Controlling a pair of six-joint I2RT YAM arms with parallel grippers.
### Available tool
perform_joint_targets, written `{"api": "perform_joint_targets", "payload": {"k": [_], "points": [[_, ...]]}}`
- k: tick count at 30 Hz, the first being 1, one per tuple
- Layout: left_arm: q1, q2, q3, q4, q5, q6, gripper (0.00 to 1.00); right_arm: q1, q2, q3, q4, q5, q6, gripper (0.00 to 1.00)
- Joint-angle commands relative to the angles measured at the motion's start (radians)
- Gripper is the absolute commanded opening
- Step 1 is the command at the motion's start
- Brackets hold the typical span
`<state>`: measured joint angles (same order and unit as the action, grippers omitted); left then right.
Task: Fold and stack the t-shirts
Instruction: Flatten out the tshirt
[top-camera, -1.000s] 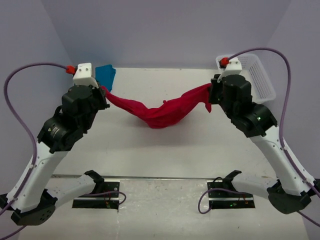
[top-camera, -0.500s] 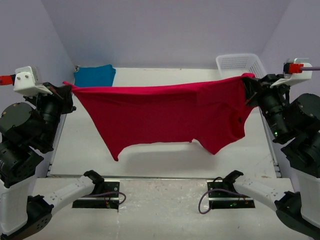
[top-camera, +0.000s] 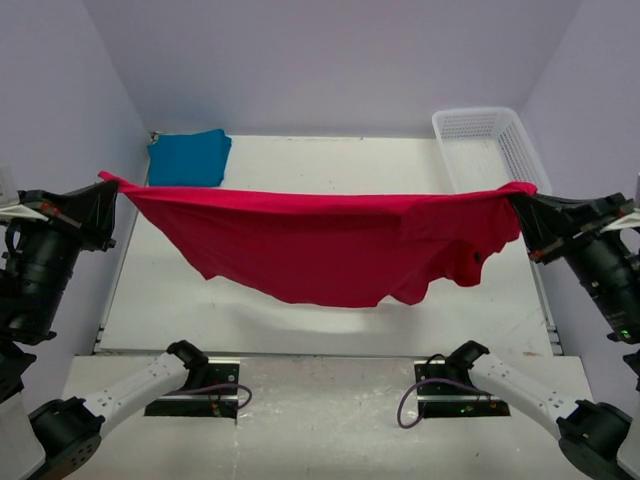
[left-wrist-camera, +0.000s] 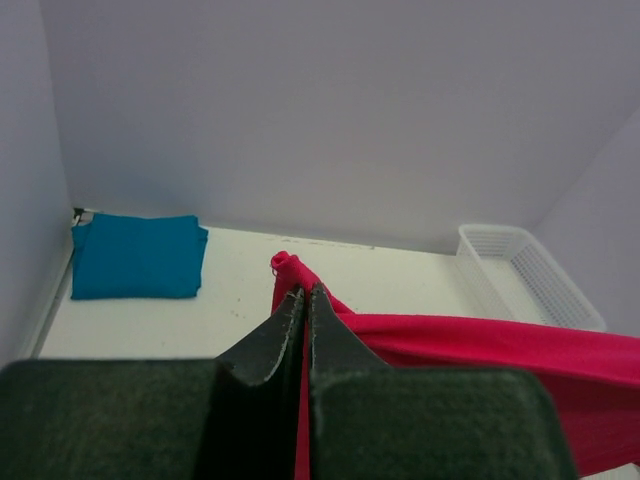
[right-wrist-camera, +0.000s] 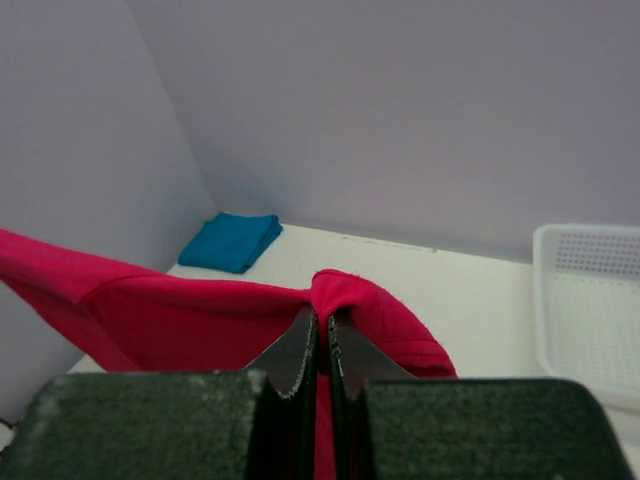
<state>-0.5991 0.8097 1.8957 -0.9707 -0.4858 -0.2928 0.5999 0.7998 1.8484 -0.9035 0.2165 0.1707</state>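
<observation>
The red t-shirt (top-camera: 320, 240) hangs stretched wide in the air between both grippers, sagging in the middle above the table. My left gripper (top-camera: 105, 200) is shut on its left corner; in the left wrist view the red cloth (left-wrist-camera: 420, 340) is pinched between the closed fingers at the left gripper (left-wrist-camera: 303, 292). My right gripper (top-camera: 520, 205) is shut on its right corner; the red cloth (right-wrist-camera: 370, 305) bunches over the right gripper (right-wrist-camera: 322, 318). The teal-blue t-shirt (top-camera: 188, 157) lies folded at the far left corner, also seen in the left wrist view (left-wrist-camera: 135, 255) and the right wrist view (right-wrist-camera: 230, 240).
A white mesh basket (top-camera: 492, 147) stands at the far right of the table, seen too in the left wrist view (left-wrist-camera: 530, 275) and the right wrist view (right-wrist-camera: 590, 310). Walls close in on the left, right and back.
Both grippers pulled apart from near the table's back, spreading the bunched red t-shirt wide, then drew upward and outward; the shirt now hangs higher and flatter.
</observation>
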Motion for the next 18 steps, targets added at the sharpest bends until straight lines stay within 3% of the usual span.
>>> {"api": "perform_joint_targets", "payload": {"k": [1,7,11,14,18], "points": [[-0.004,-0.015,0.052,0.006,0.075,0.047,0.0,-0.002,-0.019,0.076,-0.002,-0.098,0.001,0.0],[-0.004,-0.015,0.037,0.033,0.098,0.053,0.0,-0.003,-0.01,0.147,-0.015,-0.21,-0.013,0.0],[-0.004,0.02,-0.004,0.07,0.06,0.058,0.0,-0.002,0.021,0.132,0.027,-0.187,-0.013,0.0],[-0.004,0.109,-0.006,0.066,-0.002,0.052,0.0,-0.003,0.091,0.12,0.058,-0.151,-0.031,0.0],[-0.002,0.348,-0.006,0.035,-0.127,0.063,0.0,-0.005,0.241,0.147,0.08,-0.042,-0.071,0.0]]}}
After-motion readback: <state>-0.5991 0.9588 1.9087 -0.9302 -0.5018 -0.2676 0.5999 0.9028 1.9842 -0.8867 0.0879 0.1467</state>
